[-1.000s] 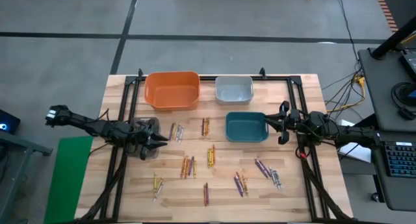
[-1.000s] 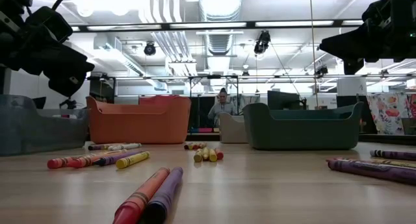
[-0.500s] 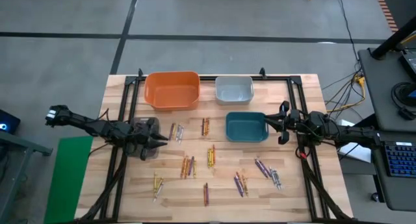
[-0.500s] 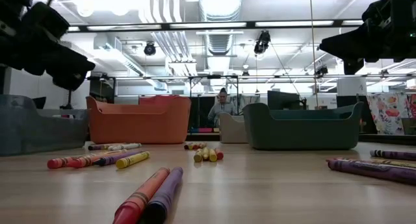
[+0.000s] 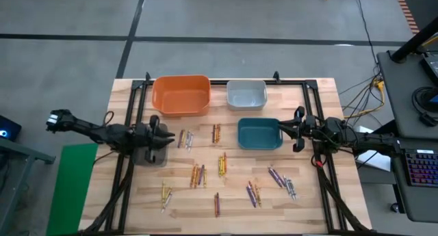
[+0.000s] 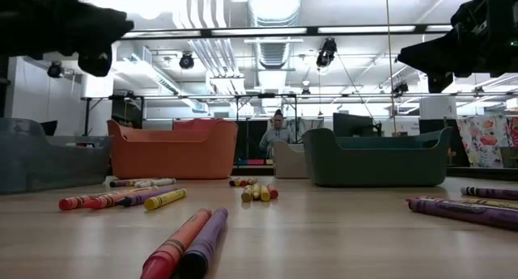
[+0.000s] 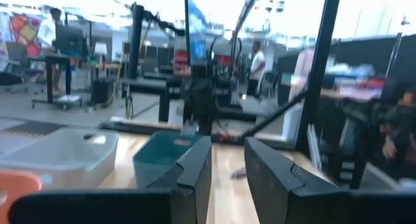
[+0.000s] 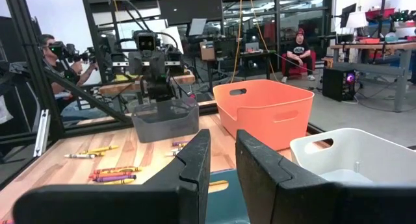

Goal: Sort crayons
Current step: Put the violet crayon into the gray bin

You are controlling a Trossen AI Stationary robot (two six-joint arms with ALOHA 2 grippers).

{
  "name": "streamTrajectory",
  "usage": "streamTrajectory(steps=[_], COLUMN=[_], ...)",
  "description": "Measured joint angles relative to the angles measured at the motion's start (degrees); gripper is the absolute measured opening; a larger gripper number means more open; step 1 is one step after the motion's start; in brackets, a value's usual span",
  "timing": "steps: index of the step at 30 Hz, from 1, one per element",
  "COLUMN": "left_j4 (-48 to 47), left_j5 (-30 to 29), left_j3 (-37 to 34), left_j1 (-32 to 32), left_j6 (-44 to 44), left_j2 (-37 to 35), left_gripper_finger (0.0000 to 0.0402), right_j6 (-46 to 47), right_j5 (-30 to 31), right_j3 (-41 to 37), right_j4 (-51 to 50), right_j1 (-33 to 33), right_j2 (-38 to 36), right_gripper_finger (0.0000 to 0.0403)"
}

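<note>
**Crayons scattered on the table, both grippers raised and holding nothing**

The crayons [image 5: 220, 164] lie loose over the near half of the wooden table [image 5: 321, 92], in small clusters: several just left of centre by the grey bin, a few at mid-table, purple ones toward the right and yellow ones at the near left. In the low view a red and a purple crayon [image 6: 188, 243] lie side by side nearest the camera.

4 bins stand on the table. The orange bin [image 5: 181, 95] sits at the far left, the white bin [image 5: 246, 94] just beside it to the right, and the teal bin [image 5: 259, 133] nearer, right of centre. A grey bin [image 5: 152, 156] stands at the left edge under the left arm.

The left gripper [image 5: 168, 138] hangs above the grey bin, its fingers [image 7: 195, 172] a narrow gap apart and empty. The right gripper [image 5: 283, 132] hovers over the teal bin's right end, fingers [image 8: 195, 162] likewise slightly parted with nothing between them.

People show in the room beyond the table.
</note>
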Motion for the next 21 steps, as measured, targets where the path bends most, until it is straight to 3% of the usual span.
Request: streamTrajectory(steps=[2, 6, 10, 15, 21], left_j4=[4.07, 12.34, 22.5, 31.4, 33.19], left_j5=[0.06, 0.13, 0.13, 0.14, -0.37], left_j3=[0.0, 0.0, 0.0, 0.0, 0.0], left_j1=[0.0, 0.0, 0.0, 0.0, 0.0], left_j6=[-0.73, -2.01, -4.94, -5.19, -5.19], left_j2=[1.25, 4.78, 9.25, 14.29, 17.69], left_gripper_finger=[0.0075, 0.0075, 0.0075, 0.0075, 0.0075], right_j6=[2.38, 16.67, 22.45, 26.17, 28.06], right_j5=[-0.12, 0.3, 3.5, 2.65, 3.06], right_j3=[0.0, 0.0, 0.02, 0.56, 3.84], right_j4=[-0.02, 0.17, 3.72, 3.95, 4.3], right_j1=[0.02, 0.02, 0.0, 0.26, 0.26], right_j2=[0.0, 0.0, 0.02, 2.32, 9.09], right_gripper_finger=[0.0063, 0.0063, 0.0063, 0.0063, 0.0063])
